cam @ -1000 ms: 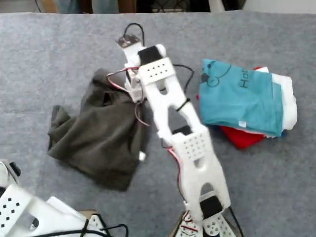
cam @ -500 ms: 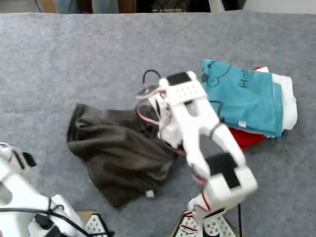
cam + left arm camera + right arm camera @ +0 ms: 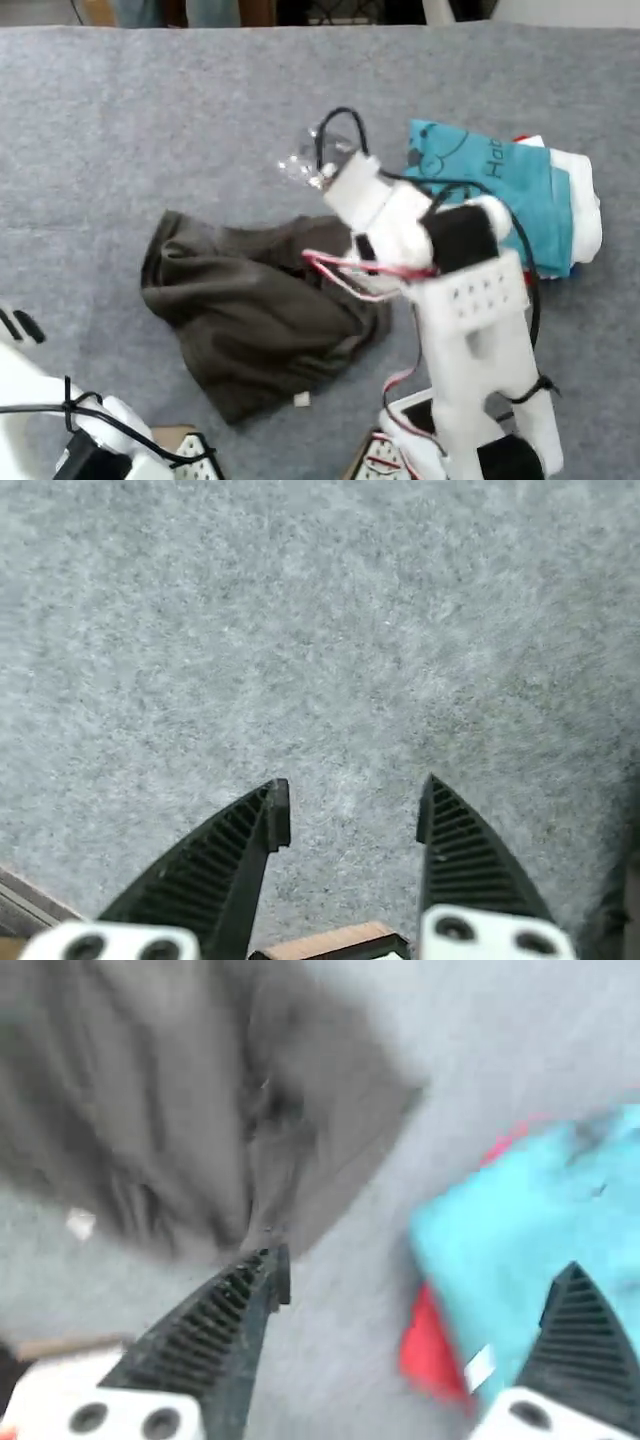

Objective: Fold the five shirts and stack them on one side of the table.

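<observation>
On the bench [image 3: 120, 120] left of the stack [image 3: 490, 200], the dark shirt [image 3: 250, 320] lies crumpled, soft and light, likely best pinched at a corner; right claw [image 3: 425, 1268] gapes wide, left claw [image 3: 350, 805] about half open, both empty.

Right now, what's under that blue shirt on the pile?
A white shirt and a red one peek out beneath the blue shirt. Whatever else lies under it is covered.
</observation>
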You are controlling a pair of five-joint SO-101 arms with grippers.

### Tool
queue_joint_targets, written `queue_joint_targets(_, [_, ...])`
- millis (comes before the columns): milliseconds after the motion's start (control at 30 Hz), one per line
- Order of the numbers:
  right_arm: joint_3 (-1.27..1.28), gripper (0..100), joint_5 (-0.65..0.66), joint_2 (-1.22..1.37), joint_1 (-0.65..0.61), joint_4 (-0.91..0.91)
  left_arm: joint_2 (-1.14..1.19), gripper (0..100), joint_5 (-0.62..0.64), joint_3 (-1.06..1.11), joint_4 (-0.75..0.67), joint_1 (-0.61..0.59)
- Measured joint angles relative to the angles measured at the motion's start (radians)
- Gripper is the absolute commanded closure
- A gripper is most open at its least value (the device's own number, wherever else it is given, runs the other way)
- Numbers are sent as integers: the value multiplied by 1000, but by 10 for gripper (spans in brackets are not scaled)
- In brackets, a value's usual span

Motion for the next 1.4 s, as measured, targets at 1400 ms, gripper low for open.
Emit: queue_joint_targets(1400, [-1663,976,-232,1959,-433,-269,-152,815,-58,235,-140,-330])
